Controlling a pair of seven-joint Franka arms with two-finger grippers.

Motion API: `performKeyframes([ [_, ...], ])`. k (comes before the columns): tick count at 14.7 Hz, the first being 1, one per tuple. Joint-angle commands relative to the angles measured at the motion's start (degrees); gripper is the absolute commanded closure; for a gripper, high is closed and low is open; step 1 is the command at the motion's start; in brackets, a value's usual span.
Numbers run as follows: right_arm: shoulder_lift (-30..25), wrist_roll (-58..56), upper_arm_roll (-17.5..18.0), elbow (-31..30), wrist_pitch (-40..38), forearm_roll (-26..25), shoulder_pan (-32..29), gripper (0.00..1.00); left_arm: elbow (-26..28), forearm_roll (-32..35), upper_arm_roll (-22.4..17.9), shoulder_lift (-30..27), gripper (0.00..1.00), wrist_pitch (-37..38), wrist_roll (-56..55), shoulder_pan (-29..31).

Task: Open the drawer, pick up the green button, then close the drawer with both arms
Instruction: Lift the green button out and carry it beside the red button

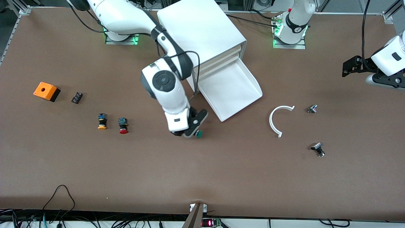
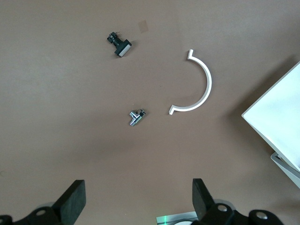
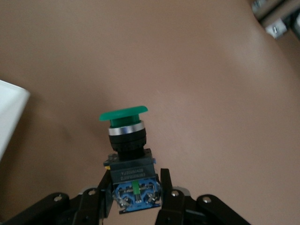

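Now | right hand (image 3: 136, 187) grips button (image 3: 126, 140) | cap pointing outward

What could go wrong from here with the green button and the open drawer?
The right tool grips the green button only by its blue base, so it could tip or slip. The drawer hangs fully pulled out beside the right arm, which might bump it. The left tool waits open near its own end of the table.
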State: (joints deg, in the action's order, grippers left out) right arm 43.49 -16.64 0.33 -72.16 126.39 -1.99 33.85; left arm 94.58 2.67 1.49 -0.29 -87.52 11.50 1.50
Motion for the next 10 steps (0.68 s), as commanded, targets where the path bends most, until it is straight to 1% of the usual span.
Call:
performKeyframes([
  [1,-3.5,4.9,-0.6,-6.8,1.3,0.6,-1.9,0.64,-0.6,-0.1,-0.1,0.1,0.0,0.8,-0.3,0.1],
  [4,-3.7,13.0,-1.6,-8.9,1.0,0.9,-6.2,0.64,-0.7,-0.1,-0.1,0.1,0.0,0.8,-0.1,0.1],
  [6,-4.5,14.1,-1.6,-12.5,1.3,1.1,-9.5,0.64,-0.7,-0.1,-0.1,0.2,0.0,0.8,-0.1,0.1],
  [10,-6.9,18.0,-1.6,-20.5,2.7,2.2,-11.6,0.64,-0.7,-0.1,-0.1,0.2,0.0,0.8,-0.1,0.1],
])
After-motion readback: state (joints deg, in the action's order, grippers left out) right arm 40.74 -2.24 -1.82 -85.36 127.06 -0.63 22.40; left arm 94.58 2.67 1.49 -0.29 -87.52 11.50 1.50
